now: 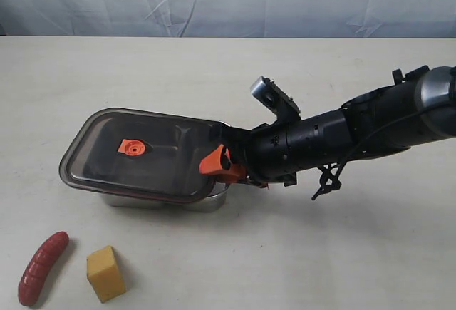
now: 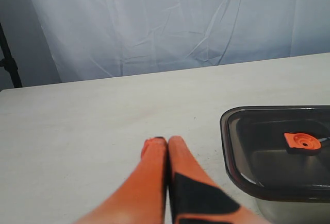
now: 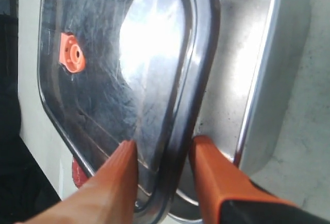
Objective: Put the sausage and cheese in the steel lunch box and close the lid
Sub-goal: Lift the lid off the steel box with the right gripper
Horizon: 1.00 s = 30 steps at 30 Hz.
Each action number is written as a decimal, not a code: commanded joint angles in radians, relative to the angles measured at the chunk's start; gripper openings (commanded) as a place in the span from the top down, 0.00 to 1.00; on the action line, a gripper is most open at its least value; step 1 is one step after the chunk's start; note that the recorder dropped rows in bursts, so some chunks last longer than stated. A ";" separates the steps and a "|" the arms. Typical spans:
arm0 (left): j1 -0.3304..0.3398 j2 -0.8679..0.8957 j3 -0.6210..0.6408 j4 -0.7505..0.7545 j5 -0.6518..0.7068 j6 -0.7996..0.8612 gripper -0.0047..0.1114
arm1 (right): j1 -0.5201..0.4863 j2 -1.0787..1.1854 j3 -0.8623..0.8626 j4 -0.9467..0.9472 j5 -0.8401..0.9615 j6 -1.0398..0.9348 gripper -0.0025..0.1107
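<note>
The dark translucent lid [image 1: 142,157] with its orange valve tab [image 1: 132,148] lies tilted over the steel lunch box [image 1: 206,202], raised at its right end. My right gripper [image 1: 221,162] is closing on that end. In the right wrist view its fingers straddle the lid [image 3: 129,54] rim, one above and one below, over the bare steel lunch box [image 3: 258,80]. The sausage [image 1: 43,267] and the yellow cheese [image 1: 105,273] wedge lie on the table in front of the box, left of centre. My left gripper [image 2: 166,141] is shut and empty, beside the lid [image 2: 273,147].
A pale table [image 1: 320,253] carries everything, with a white cloth backdrop [image 1: 228,0] behind its far edge. The right arm [image 1: 342,139] stretches in from the right above the table. The left arm does not show in the exterior view.
</note>
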 commanded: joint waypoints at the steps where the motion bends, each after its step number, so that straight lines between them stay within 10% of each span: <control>1: -0.007 -0.004 0.004 0.004 -0.007 0.000 0.96 | 0.004 -0.001 -0.001 -0.010 -0.024 -0.005 0.73; 4: -0.007 -0.004 0.004 0.004 -0.007 0.000 0.96 | 0.004 -0.001 -0.001 -0.010 -0.024 -0.005 0.98; 30: -0.007 -0.004 0.004 0.004 -0.007 0.000 0.96 | 0.004 -0.003 -0.072 -0.010 0.106 -0.008 0.99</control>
